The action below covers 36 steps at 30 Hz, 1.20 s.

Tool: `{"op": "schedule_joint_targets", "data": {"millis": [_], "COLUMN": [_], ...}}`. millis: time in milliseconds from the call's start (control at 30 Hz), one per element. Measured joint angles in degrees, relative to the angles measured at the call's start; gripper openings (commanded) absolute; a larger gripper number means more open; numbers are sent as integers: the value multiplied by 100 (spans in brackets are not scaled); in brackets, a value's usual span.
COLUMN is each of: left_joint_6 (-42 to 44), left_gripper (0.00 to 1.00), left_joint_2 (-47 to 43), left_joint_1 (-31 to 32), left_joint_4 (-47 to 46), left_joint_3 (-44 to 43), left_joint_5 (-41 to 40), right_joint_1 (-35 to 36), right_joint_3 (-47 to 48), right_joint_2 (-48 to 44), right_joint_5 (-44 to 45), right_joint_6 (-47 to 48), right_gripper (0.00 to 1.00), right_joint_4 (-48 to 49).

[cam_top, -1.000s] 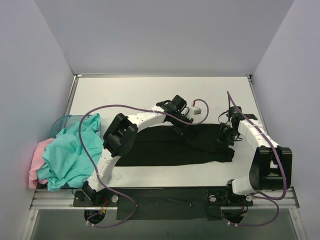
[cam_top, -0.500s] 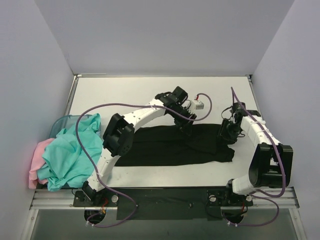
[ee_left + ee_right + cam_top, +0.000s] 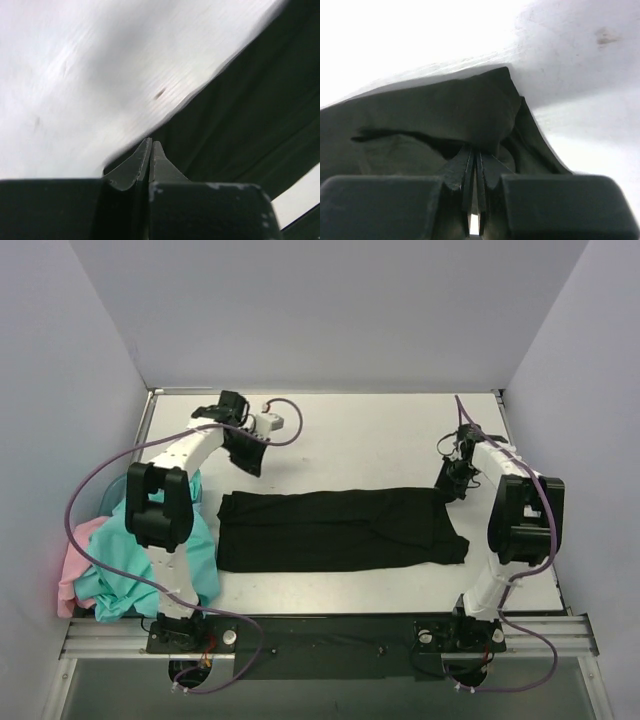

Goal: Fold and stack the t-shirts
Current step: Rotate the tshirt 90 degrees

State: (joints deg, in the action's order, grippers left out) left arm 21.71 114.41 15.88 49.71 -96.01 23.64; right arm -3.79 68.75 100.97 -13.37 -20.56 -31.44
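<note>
A black t-shirt lies folded into a long flat strip across the middle of the table. My left gripper is shut and empty, over bare table just beyond the shirt's far-left corner. In the left wrist view its jaws are pressed together, with the black cloth to their right. My right gripper is at the shirt's far-right corner. In the right wrist view its jaws are closed and empty just over the black cloth. Teal t-shirts and a pink one lie heaped at the left edge.
A translucent teal bin rim shows behind the heap at the left. Purple cables loop from both arms over the table. Grey walls close in the table on three sides. Bare white table lies beyond the black shirt.
My left arm has swung from the shirt's middle far to the left and back, ending off the cloth. My right gripper has shifted slightly back, staying at the shirt's right corner.
</note>
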Motion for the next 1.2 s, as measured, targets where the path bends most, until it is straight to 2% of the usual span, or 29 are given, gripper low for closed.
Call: {"op": "schedule_joint_targets", "data": {"millis": [100, 267, 367, 467, 600, 633, 733, 833, 867, 967, 1100, 1200], "left_joint_6": [289, 575, 592, 597, 673, 667, 575, 382, 326, 232, 190, 247], "left_gripper": [3, 4, 5, 13, 24, 25, 34, 44, 46, 51, 53, 50], "left_joint_2": [-280, -481, -481, -531, -691, -750, -914, -984, -984, -938, -693, -496], "left_joint_1": [-424, -448, -498, -590, -625, -623, -627, -699, -728, -778, -693, -568], "left_joint_4": [-46, -205, -332, -354, -179, -109, 46, 11, -39, -188, -348, -479], "left_joint_3": [767, 1744, 2085, 2175, 2205, 2203, 2129, 1853, 1777, 1707, 1720, 1773], "left_joint_5": [-538, -1239, -1558, -1591, -1080, -881, -470, -343, -345, -341, -313, -337], "right_joint_1": [-37, -103, -223, -304, -321, -321, -319, -323, -328, -356, -564, -946], "right_joint_3": [26, 498, 1580, 2881, 4559, 4804, 5431, 5425, 5355, 4542, 3289, 2712], "right_joint_2": [481, 1097, 1825, 2632, 3611, 3755, 4035, 3818, 3694, 2793, 1464, 1027], "right_joint_5": [-111, -249, -409, -579, -822, -861, -960, -911, -870, -610, -184, -13], "right_joint_6": [-42, -160, -267, -356, -389, -393, -407, -291, -251, -59, 28, -2], "right_gripper": [0, 0, 0, 0, 0, 3, 22, 33, 34, 37, 42, 46], "right_joint_4": [-11, -313, -533, -785, -892, -876, -850, -763, -739, -579, -562, -555]}}
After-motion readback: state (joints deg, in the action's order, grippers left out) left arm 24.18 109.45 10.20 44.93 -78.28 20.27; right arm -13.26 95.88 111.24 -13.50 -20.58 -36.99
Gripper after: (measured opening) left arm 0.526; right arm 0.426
